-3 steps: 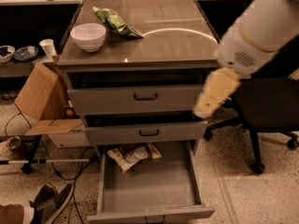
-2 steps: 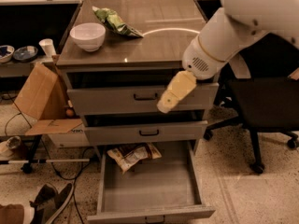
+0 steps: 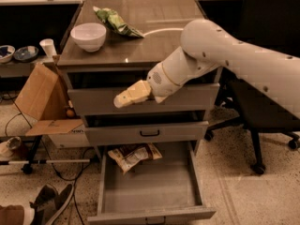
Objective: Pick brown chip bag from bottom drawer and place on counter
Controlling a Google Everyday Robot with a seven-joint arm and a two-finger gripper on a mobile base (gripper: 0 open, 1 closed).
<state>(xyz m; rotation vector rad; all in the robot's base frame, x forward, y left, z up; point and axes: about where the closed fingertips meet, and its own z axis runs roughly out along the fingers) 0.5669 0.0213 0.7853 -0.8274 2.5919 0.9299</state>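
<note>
At the back of the open bottom drawer (image 3: 154, 193) lies the brown chip bag (image 3: 136, 154), its long side running left to right. The gripper (image 3: 131, 93) hangs well above it, almost straight overhead, before the top drawer (image 3: 93, 102), holding nothing; open or closed, I cannot tell.

A smooth white, rounded arm (image 3: 243, 55), dotted with small dark screw holes, narrows to a bulbous wrist bearing a round perforated grille. Its pale cream-yellow, tapered end effector (image 3: 132, 94) sits before the grey metal top drawer front (image 3: 91, 102).
</note>
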